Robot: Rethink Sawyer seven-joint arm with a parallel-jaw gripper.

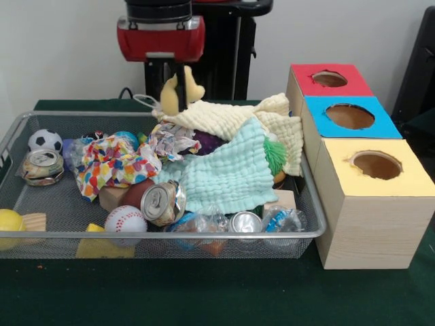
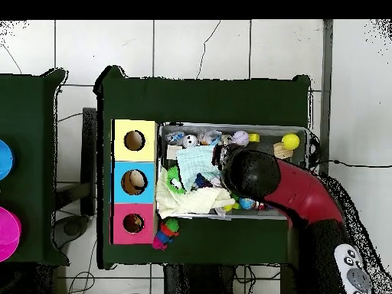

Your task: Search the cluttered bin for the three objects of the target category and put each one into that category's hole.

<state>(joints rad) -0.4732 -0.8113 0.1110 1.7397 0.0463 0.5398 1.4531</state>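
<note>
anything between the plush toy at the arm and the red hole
Nothing tall that shows. The tan plush toy hangs in the end effector over the basket's far side. Only the cream cloth lies between it and the red hole, and it sits lower than the box top.
</note>
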